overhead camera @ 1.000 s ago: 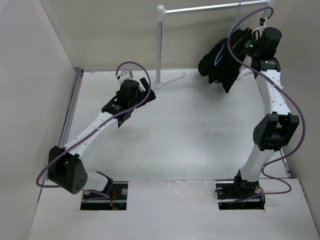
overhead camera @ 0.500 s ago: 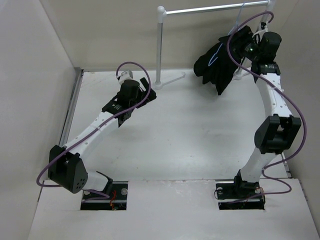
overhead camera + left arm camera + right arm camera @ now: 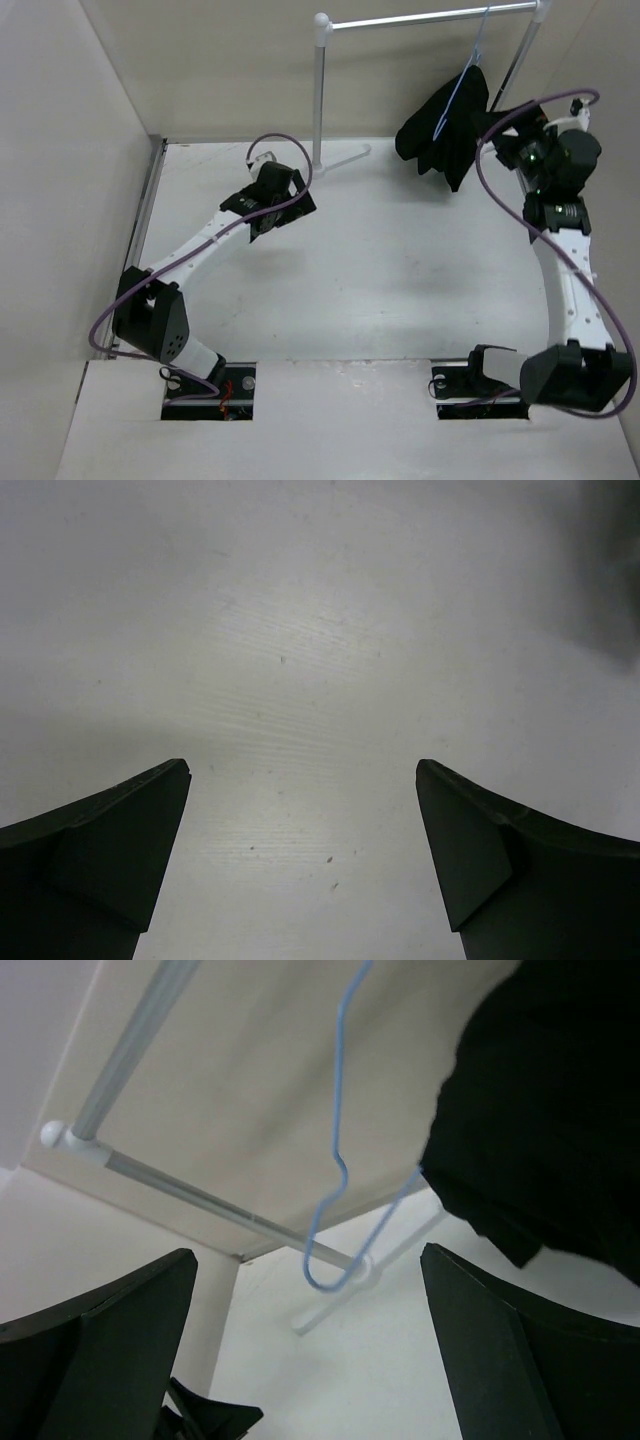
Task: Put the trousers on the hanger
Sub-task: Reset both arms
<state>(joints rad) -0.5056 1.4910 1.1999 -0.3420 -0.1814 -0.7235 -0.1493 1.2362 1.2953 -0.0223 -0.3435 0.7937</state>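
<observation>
The black trousers [image 3: 442,130] hang draped over the pale-blue hanger [image 3: 457,95], whose hook sits on the rack's top bar at the back right. My right gripper [image 3: 508,145] is open just right of them and touches neither. In the right wrist view the hanger [image 3: 335,1150] runs down the middle to a loop between my right gripper's [image 3: 307,1252] spread jaws. The trousers [image 3: 540,1110] fill the upper right there. My left gripper [image 3: 283,208] hovers open over the bare table left of centre. In its wrist view the left gripper [image 3: 300,765] holds nothing.
The white tube rack [image 3: 320,90] stands at the back, with its top bar [image 3: 420,17] running right and a T-shaped foot [image 3: 340,160] on the table. Pale walls close in the left, back and right sides. The rack's bar [image 3: 200,1185] crosses the right wrist view.
My right gripper has opened and let go, then drawn back to the right and toward the front. The trousers now hang free on the hanger. The left arm has moved slightly lower.
</observation>
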